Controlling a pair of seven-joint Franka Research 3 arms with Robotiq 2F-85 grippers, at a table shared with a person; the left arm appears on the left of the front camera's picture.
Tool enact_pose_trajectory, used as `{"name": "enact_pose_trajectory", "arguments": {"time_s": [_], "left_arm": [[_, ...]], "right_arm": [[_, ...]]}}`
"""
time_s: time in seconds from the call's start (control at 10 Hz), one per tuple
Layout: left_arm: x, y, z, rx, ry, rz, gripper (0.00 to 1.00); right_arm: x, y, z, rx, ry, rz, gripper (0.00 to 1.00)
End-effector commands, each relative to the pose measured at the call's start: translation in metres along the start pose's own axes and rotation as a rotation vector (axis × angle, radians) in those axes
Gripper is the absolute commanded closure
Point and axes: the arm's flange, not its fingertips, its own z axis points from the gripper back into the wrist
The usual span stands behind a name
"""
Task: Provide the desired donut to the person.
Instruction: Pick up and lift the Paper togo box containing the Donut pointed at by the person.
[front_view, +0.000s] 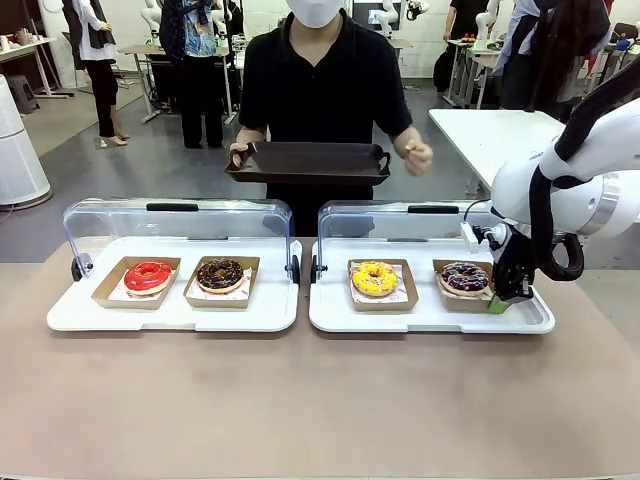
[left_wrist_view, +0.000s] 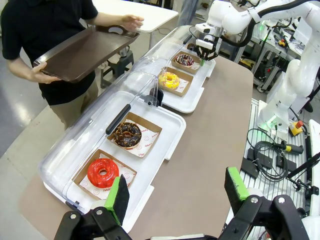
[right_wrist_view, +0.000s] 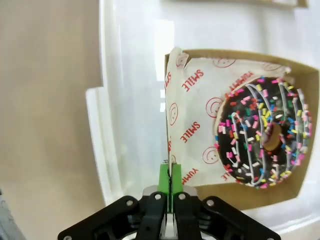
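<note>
A chocolate donut with coloured sprinkles (front_view: 464, 276) (right_wrist_view: 262, 132) lies in a cardboard tray (right_wrist_view: 240, 196) at the right end of the right white tray (front_view: 430, 318). My right gripper (front_view: 497, 300) (right_wrist_view: 169, 176) is shut on that cardboard tray's near wall, its green pads pinched together on the edge. The person (front_view: 320, 90) stands across the table and holds out a dark brown serving tray (front_view: 308, 160) (left_wrist_view: 82, 50) with one hand. My left gripper (left_wrist_view: 176, 192) hangs open high above the table's left end, with nothing between its fingers.
A yellow donut (front_view: 375, 278) shares the right tray. A chocolate donut (front_view: 220, 274) and a red donut (front_view: 148, 275) sit in cardboard trays on the left white tray (front_view: 170, 315). Both clear lids (front_view: 180, 215) stand raised behind. Bare tabletop (front_view: 320, 400) lies in front.
</note>
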Motion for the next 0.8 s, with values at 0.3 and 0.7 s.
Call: {"name": "enact_pose_trajectory", "arguments": {"time_s": [0.3,0.7], "left_arm": [[0.0,-0.001,0.002,-0.005,-0.008,0.003,0.0],[0.0,-0.001,0.002,-0.005,-0.008,0.003,0.0]], "right_arm": [[0.062,0.086,0.079,0.168,0.131,0.056,1.0],[0.102,0.145,0.158,0.119,0.196,0.084,1.0]]}}
